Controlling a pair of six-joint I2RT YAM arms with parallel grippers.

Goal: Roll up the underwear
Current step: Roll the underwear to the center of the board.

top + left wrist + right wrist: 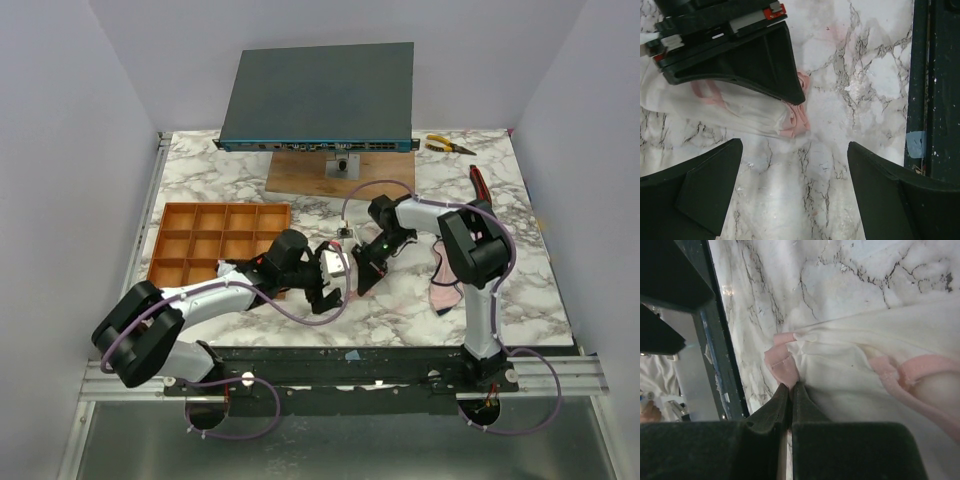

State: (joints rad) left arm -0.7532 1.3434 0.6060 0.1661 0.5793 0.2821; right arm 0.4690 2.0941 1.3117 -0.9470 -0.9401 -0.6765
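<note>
Cream underwear (335, 265), soft, creased, trimmed with pink bands: located on marble-patterned desk (400, 310), between both arms' tips and just right of the tray.

Top view only:
- Rigid orange-brown tray (215, 245), square compartments, at left of desk.
- Pink underwear (440, 282) with dark edging, lying flat beside the right arm, apart from the cream piece.
- Dark flat box (320, 95) on a wooden board (300, 175) at the far edge; yellow-handled pliers (447, 146) near the far right corner.

Left wrist view only:
- Left tool (795, 190) spread wide over bare veined stone, cloth lying just beyond the fingertips.
- Folded pink end of the garment under the tip of the right tool (796, 95).
- Scrap of blue tape (916, 144) on the dark edge rail.

Right wrist view only:
- Right tool pressed together, pinching the folded pink corner of the cream underwear.
- Creases converging on the tips; matte black, wedge-shaped fingers.
</note>
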